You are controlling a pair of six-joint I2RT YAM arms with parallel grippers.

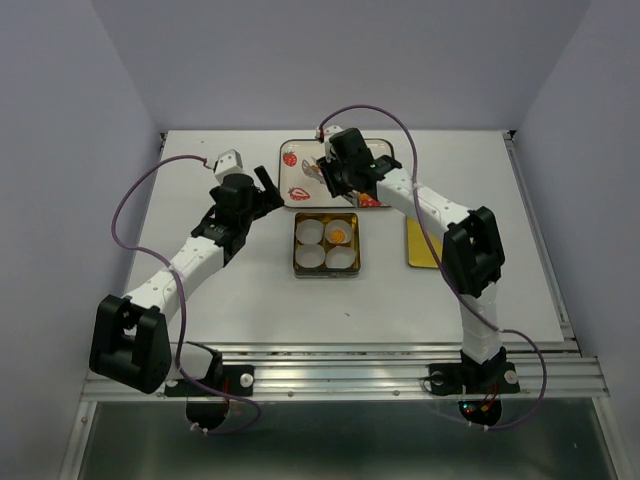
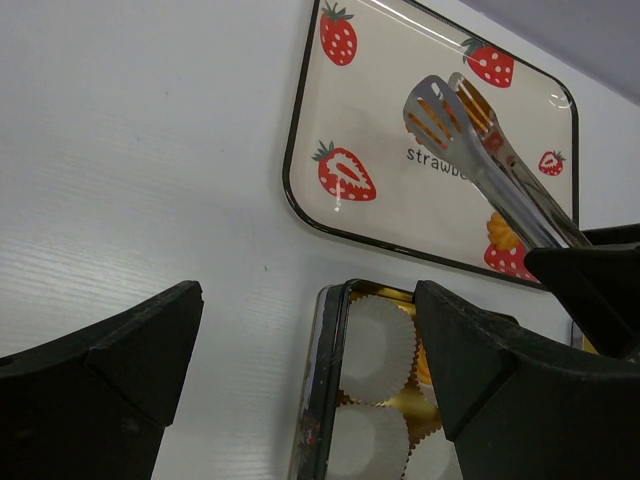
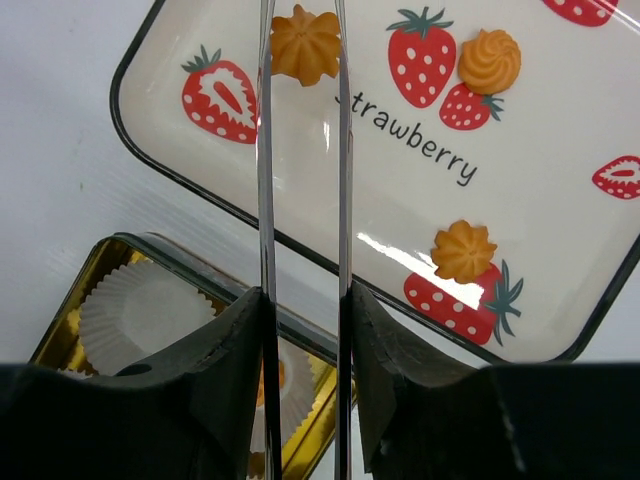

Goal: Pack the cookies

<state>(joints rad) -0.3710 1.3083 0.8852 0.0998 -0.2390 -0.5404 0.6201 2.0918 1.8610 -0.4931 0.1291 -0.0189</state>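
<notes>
Three cookies (image 3: 490, 60) lie on the strawberry tray (image 3: 560, 200). A fourth cookie (image 1: 339, 235) sits in one of the paper cups (image 3: 145, 305) in the gold tin (image 2: 318, 400). Tongs (image 3: 265, 200) flank one tray cookie (image 3: 305, 45); contact unclear. Right gripper (image 3: 303, 300) pinches the tongs. Left gripper (image 2: 305, 310) is spread, holding nothing, above the table (image 2: 150, 150) beside the tin.

Strawberry-print tray (image 3: 560, 110), gold tin (image 1: 296, 245), white paper cups (image 1: 309, 232) inside, yellow rectangle (image 1: 420, 243)
</notes>
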